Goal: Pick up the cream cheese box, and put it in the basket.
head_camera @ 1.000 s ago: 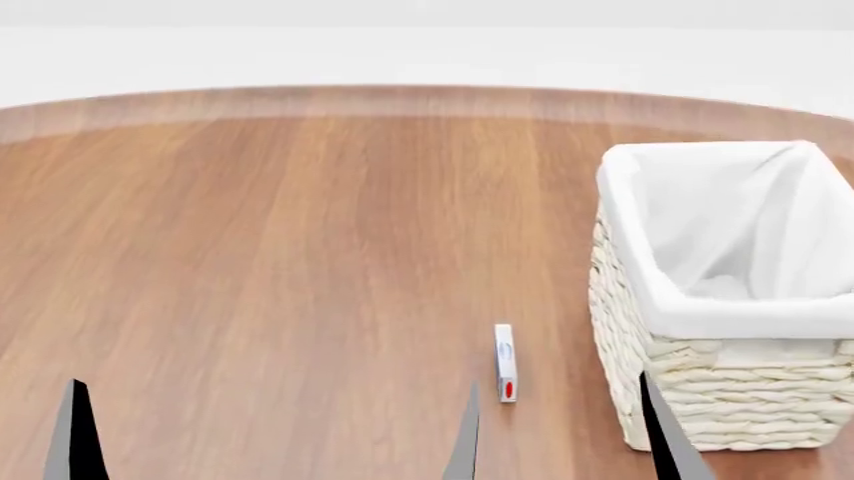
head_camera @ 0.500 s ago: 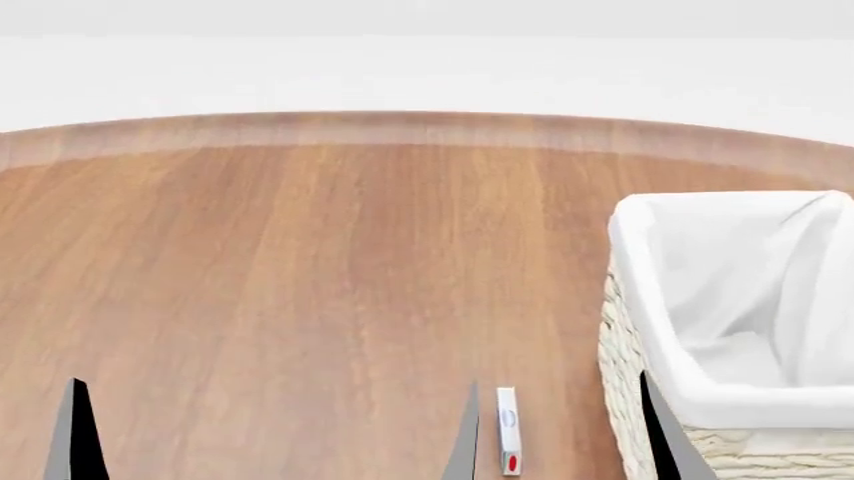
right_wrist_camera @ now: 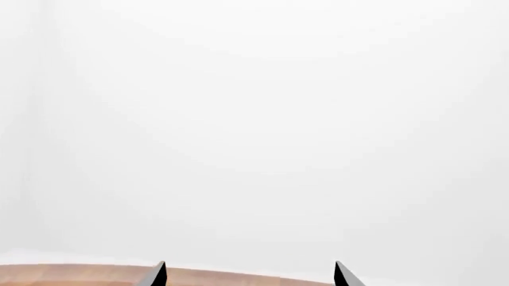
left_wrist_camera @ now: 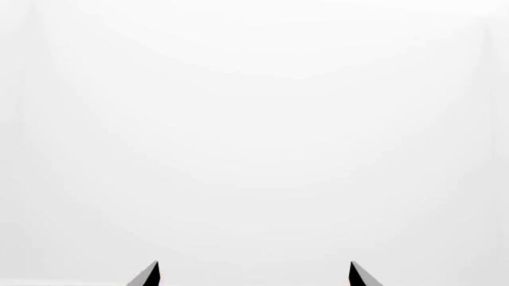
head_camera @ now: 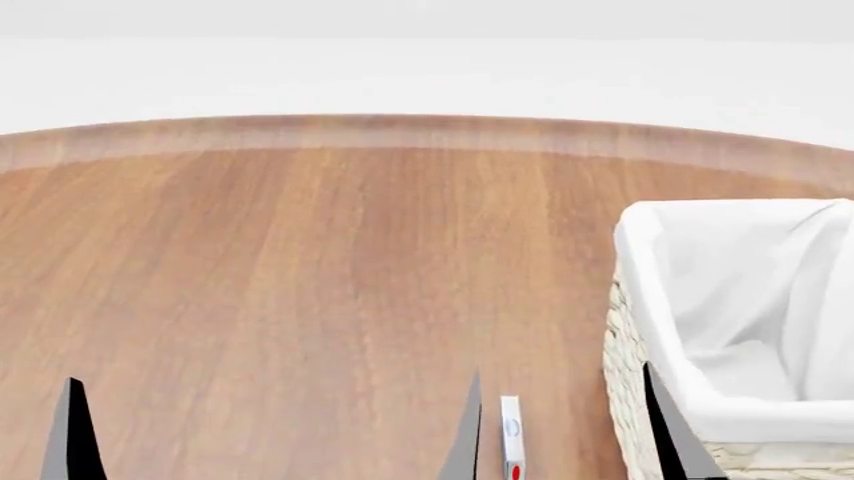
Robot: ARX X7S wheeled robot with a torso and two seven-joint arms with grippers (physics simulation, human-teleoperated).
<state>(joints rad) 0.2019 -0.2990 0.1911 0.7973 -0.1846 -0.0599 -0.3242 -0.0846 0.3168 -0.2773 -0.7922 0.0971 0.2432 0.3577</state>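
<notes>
The cream cheese box (head_camera: pixel 513 442) is a thin white box with a blue oval and a red spot, standing on edge at the bottom of the head view. It sits on the wooden table, just left of the basket (head_camera: pixel 638 290), a wicker one with a white cloth lining. My right gripper (head_camera: pixel 563 435) is open, its two dark fingertips straddling the box and the basket's near corner in that view. In the right wrist view the right gripper (right_wrist_camera: pixel 248 275) holds nothing. My left gripper (left_wrist_camera: pixel 253 275) is open and empty; one of its fingertips (head_camera: pixel 74 435) shows at the lower left.
The round wooden table (head_camera: pixel 294 300) stretches ahead to its curved far edge (head_camera: pixel 400 130), with a white floor beyond. A strip of the table (right_wrist_camera: pixel 71 275) shows in the right wrist view. The left wrist view shows only white background.
In the head view the box, the basket and the table's far edge have slid downward, so the box now lies at the bottom edge. The fingertips keep their places in the picture.
</notes>
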